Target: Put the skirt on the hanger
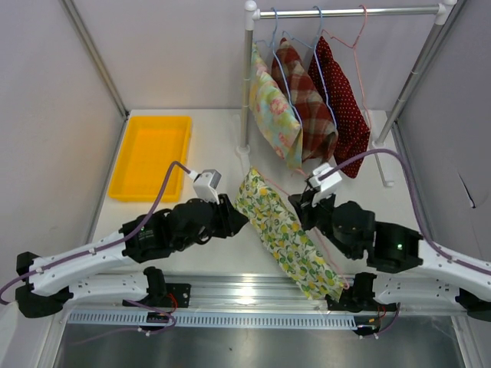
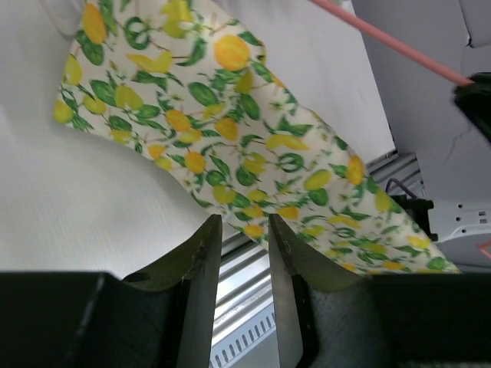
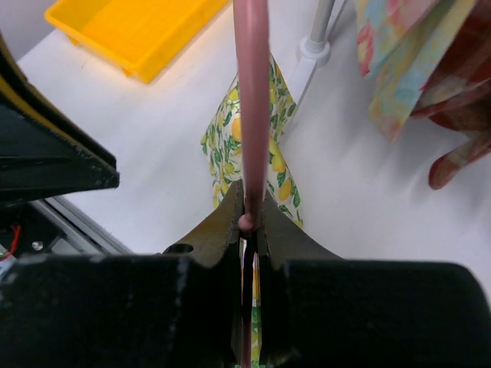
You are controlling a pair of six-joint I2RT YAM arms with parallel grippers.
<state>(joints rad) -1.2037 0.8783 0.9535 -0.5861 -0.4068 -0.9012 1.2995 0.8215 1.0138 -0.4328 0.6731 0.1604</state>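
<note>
The lemon-print skirt [image 1: 285, 234] hangs slantwise over the table's near middle, draped on a thin pink hanger [image 3: 251, 100]. My right gripper [image 1: 301, 201] is shut on the hanger's wire, which runs straight out from between its jaws [image 3: 251, 201]; the skirt [image 3: 219, 153] shows below it. My left gripper [image 1: 238, 217] sits at the skirt's upper left edge. Its jaws [image 2: 244, 222] stand apart with nothing between them, their tips just at the skirt's [image 2: 230, 130] lower edge. The hanger [image 2: 391, 42] crosses the top right of the left wrist view.
A yellow tray [image 1: 149, 157] lies at the back left. A clothes rack [image 1: 247, 92] at the back holds three hung garments [image 1: 307, 100]. An aluminium rail [image 1: 245, 295] runs along the near edge.
</note>
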